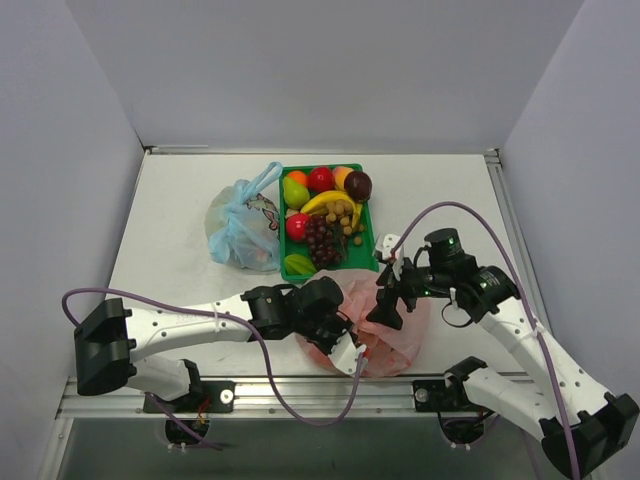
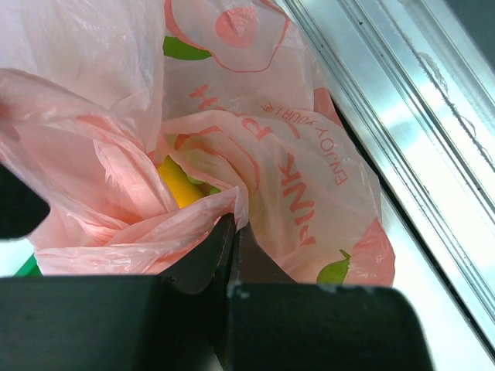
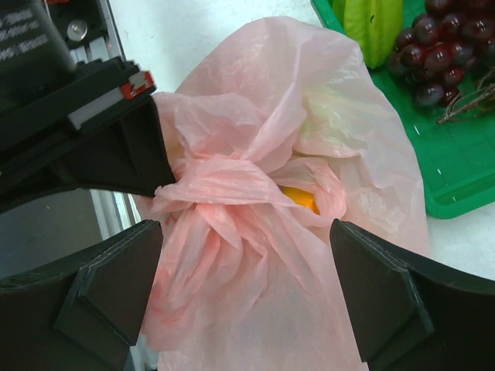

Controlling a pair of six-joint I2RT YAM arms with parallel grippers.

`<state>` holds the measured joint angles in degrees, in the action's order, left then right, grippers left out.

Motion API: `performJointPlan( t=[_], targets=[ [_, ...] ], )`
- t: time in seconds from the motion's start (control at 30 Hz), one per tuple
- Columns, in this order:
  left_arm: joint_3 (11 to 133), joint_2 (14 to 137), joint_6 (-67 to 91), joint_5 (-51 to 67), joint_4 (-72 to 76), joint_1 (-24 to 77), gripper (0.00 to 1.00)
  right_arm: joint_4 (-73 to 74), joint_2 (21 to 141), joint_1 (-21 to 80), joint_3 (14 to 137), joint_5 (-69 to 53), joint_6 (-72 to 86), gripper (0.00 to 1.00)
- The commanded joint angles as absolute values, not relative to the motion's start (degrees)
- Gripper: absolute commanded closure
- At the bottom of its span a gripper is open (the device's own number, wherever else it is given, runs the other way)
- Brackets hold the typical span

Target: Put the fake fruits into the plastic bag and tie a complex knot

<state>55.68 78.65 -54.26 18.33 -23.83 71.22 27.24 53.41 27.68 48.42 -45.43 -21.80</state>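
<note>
The pale-pink plastic bag (image 1: 400,330) lies near the table's front edge, just in front of the green tray (image 1: 371,240). My left gripper (image 1: 343,335) is shut on a fold of the bag (image 2: 309,201) at its bunched mouth. A yellow fruit (image 2: 179,185) shows inside, also in the right wrist view (image 3: 302,199). My right gripper (image 3: 244,267) is open wide and straddles the bag's gathered plastic (image 3: 232,232). A twisted pink strand (image 3: 224,184) runs from the left gripper (image 3: 108,147) across the mouth. Fake fruits remain in the tray: apple (image 1: 320,178), banana (image 1: 330,200), purple grapes (image 1: 320,238).
A light-blue tied bag (image 1: 243,225) sits left of the tray. The aluminium rail (image 2: 402,131) at the table's front edge runs right beside the pink bag. The tray's corner (image 3: 456,170), with grapes (image 3: 433,39) and a green starfruit (image 3: 375,23), lies behind the bag.
</note>
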Motion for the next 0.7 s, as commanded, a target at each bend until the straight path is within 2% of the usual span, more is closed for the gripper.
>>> performJointPlan(
  t=[0.0, 0.23, 0.37, 0.57, 0.67],
  targets=[
    [57.0, 77.7, -55.0, 21.0, -23.7, 70.4, 1.00, 27.9, 49.1, 28.4, 47.5, -43.1, -26.7, 0.05],
    [58.0, 78.5, -54.6, 22.1, -23.7, 69.6, 1.00, 32.6, 44.6, 28.3, 48.1, -45.4, -30.9, 0.03],
    [58.8, 78.6, -54.5, 22.8, -23.6, 69.1, 1.00, 33.2, 44.9, 28.3, 45.4, -44.9, -34.4, 0.07],
    [59.7, 78.3, -54.1, 23.7, -23.7, 68.5, 1.00, 31.8, 45.7, 29.9, 42.0, -44.7, -37.7, 0.15],
    [60.6, 78.3, -52.4, 24.5, -23.7, 68.2, 1.00, 29.4, 46.9, 30.3, 41.6, -43.1, -38.1, 0.27]
  ],
)
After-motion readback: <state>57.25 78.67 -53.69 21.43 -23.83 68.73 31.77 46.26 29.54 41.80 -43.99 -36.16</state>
